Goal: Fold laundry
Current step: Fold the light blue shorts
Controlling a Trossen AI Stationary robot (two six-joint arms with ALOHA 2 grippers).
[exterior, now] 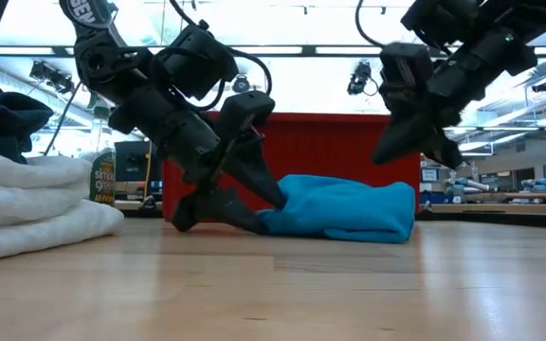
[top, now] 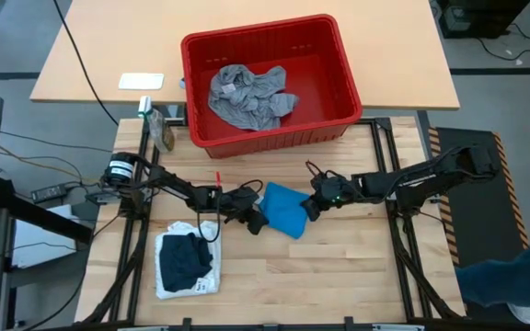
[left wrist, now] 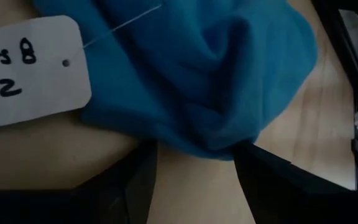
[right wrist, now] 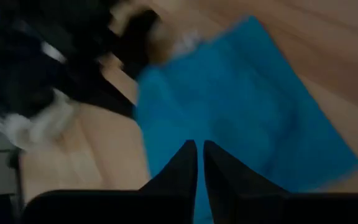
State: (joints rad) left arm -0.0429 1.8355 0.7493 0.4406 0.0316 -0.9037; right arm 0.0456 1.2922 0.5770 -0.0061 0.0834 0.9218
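Observation:
The bright blue garment (top: 283, 210) lies folded on the wooden table's middle, with a white paper tag (left wrist: 23, 68) on a thread at its left end. My left gripper (top: 254, 219) is open, low at that left end. My right gripper (exterior: 408, 152) is shut and hangs just above the garment's right end, clear of it. A heather grey garment (top: 247, 97) lies crumpled in the red basket (top: 334, 55). A dark navy garment (top: 184, 257) rests on a folded white one (top: 178, 280) near the table's near left. My left gripper reaches level from the table's left, slanting down, with its open fingers (left wrist: 272, 180) on either side of a rounded fold at the blue garment's left end (left wrist: 197, 140). The fold's edge lies against the fingertips. The garment stays flat on the table.
The red basket stands at the table's far edge. A bottle (top: 162, 129) and a white card (top: 141, 81) sit off its left. The white-and-navy stack (exterior: 27, 204) fills the near left corner. Bare wood shows on the near right.

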